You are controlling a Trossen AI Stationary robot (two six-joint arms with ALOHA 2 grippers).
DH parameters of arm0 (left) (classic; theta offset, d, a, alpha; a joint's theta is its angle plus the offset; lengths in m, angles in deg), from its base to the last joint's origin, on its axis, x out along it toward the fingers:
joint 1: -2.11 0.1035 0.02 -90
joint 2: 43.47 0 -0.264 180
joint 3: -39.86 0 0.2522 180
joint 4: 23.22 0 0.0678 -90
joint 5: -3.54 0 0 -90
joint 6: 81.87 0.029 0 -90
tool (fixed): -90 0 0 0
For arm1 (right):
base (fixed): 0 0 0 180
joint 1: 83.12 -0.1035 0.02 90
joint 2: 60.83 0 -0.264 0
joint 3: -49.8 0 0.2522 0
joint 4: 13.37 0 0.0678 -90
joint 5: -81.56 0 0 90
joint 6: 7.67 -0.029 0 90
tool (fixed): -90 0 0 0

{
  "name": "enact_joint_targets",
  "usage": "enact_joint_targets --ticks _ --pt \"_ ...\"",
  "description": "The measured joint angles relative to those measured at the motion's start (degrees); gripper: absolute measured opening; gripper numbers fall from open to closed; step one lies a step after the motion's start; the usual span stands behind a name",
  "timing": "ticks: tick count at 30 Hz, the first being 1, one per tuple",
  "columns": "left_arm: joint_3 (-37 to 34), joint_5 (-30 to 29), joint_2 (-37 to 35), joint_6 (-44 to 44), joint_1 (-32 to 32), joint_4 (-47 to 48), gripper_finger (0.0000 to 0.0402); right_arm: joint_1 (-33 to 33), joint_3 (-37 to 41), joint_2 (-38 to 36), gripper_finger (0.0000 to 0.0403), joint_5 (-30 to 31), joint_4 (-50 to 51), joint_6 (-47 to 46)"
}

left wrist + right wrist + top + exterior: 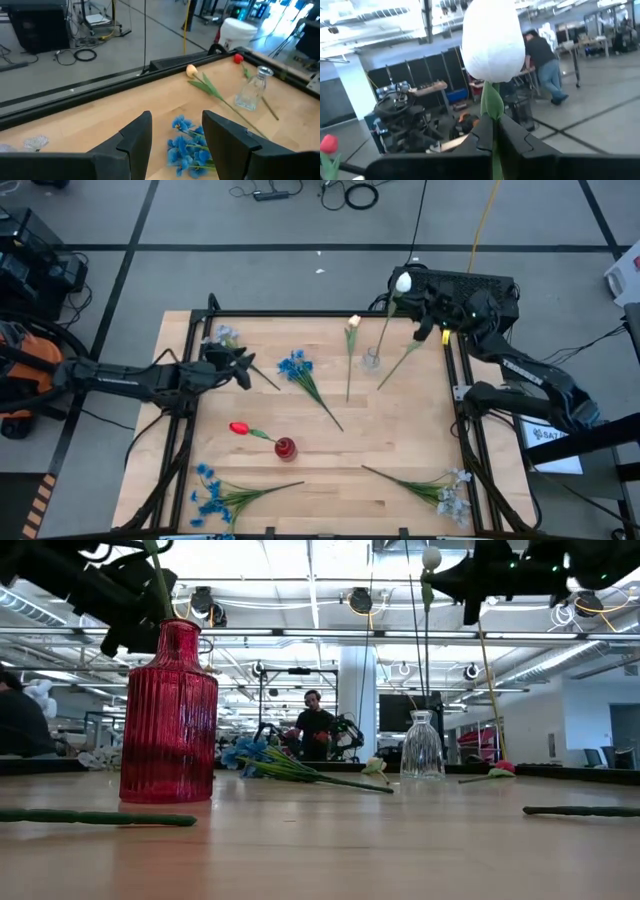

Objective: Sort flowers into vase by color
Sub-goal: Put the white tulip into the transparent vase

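Observation:
My right gripper (414, 298) is raised over the table's far right corner, shut on a white tulip (403, 282). The tulip's stem runs down to the mouth of the clear vase (372, 360); I cannot tell whether its end is inside. My left gripper (244, 365) hovers open at the far left, touching nothing. A blue cluster (186, 142) lies on the table in front of it. A red tulip (238, 428) stands in the red vase (285, 448). A cream tulip (353, 323) and another red tulip (238, 58) lie on the table by the clear vase. My right gripper pinches the white tulip's stem (492, 107) between its two fingers, just below the bloom (492, 40). The fingers come roughly level from the table's right side and lie across the stem. The tulip hangs nearly upright, bloom on top, its stem reaching down to the clear vase (421, 745).
Blue flowers (210, 495) lie near the front left corner, and pale sprays (450, 495) lie near the front right. Another pale spray (225, 335) lies at the far left. A raised black frame (300, 315) edges the table. People stand in the room beyond.

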Motion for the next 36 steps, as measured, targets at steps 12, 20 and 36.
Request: enact_joint_targets --ticks 12,20,36 --pt "2.45 -0.06 3.41 -0.15 0.00 -0.19 0.0180 6.67 0.00 3.29 0.0000 -5.25 -5.48 3.01" --pt "2.47 -0.26 3.41 -0.15 0.00 -2.69 0.0180 3.06 -0.02 7.67 0.0000 -9.73 -1.62 8.64" --pt "2.47 -0.27 3.41 -0.15 0.00 -3.05 0.0180 0.34 -0.08 12.17 0.0031 -9.16 9.14 12.43"
